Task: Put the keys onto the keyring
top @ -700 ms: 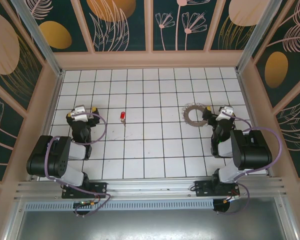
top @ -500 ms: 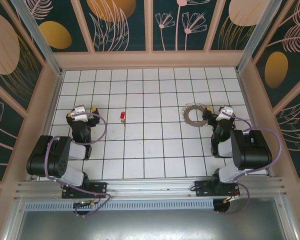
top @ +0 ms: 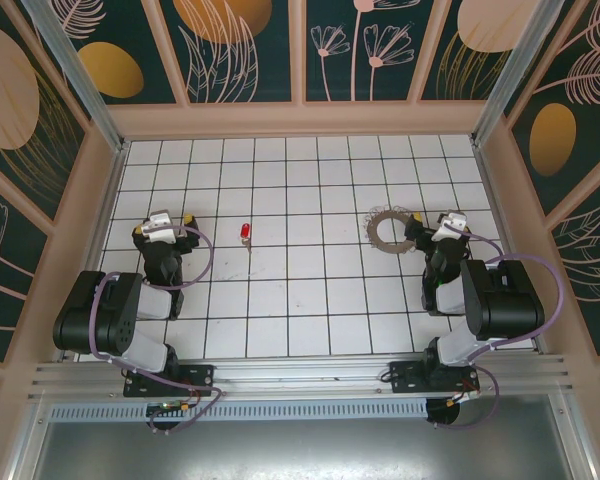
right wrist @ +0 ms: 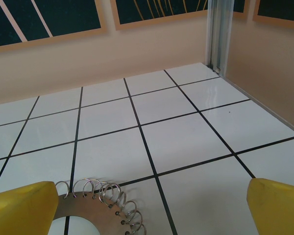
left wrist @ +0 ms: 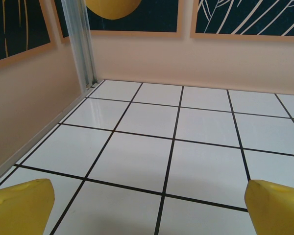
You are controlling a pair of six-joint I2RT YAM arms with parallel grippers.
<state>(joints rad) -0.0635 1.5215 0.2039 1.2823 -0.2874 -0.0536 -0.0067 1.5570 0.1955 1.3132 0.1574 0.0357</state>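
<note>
Our left tool point(top: 162, 219) and right tool point(top: 442, 219) both stand wide, holding nothing. The key point(top: 245, 233) lies on the worktop point(top: 310, 290) between them, nearer the left tool; the ring point(top: 387, 229) lies just beside the right tool's left finger.

A robot test cell, lab-like: a white gridded table point(top: 310, 290) boxed by beige walls point(top: 300, 120) with leaf-print panels point(top: 240, 45), aluminium posts point(top: 72, 70) at the table's far corners, left arm point(top: 105, 315) and right arm point(top: 495, 300) bolted to a rail point(top: 300, 375) at the table's near edge

text: none readable | labels: none | numbers: none
</note>
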